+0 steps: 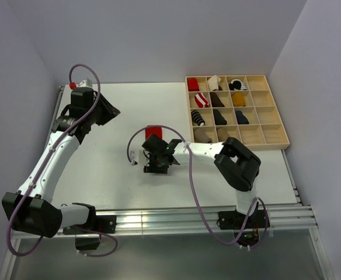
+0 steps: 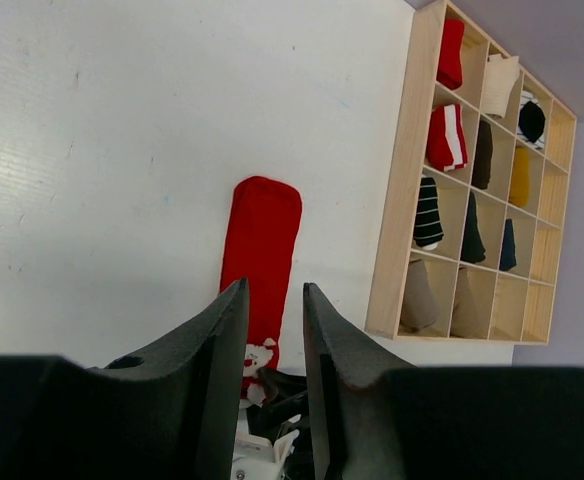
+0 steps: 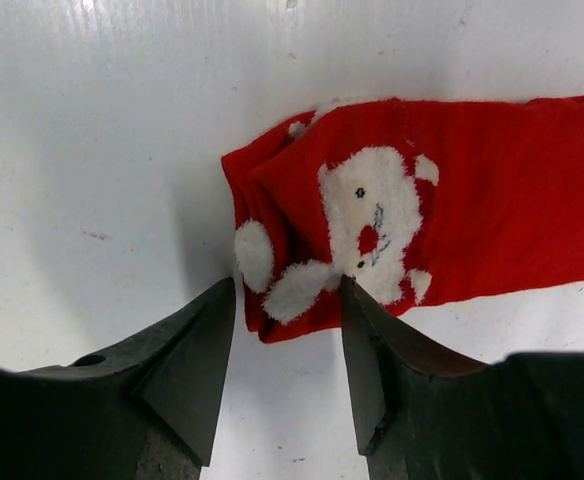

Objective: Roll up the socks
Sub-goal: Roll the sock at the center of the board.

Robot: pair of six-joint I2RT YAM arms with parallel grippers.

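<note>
- Top view: the red sock (image 1: 153,130) lies on the table (image 1: 106,169), near the middle. Only its far end shows, because the right gripper (image 1: 156,150) hangs over the near end. The left gripper (image 1: 107,111) is lifted at the far left, well apart from the sock. The box (image 1: 236,142) stands at the right and has bundles in several compartments. One is a tan bundle (image 1: 202,135) in the near row, and I cannot tell if it is a task sock.
- Left wrist view: the left jaws stand a little apart and nothing is between them. Below them the sock lies straight and flat except for its bunched near end, beside the box.
- Right wrist view: the right jaws are open and low over the sock's end, the one with the white bear (image 3: 370,222). One corner of this end lies between the tips. It does not look pinched, but I cannot tell if the tips touch it.
- Progress, as I judge it: the rolling of this sock is not yet begun. What is left is to catch the end, roll it along the whole length, and then probably put it away.
</note>
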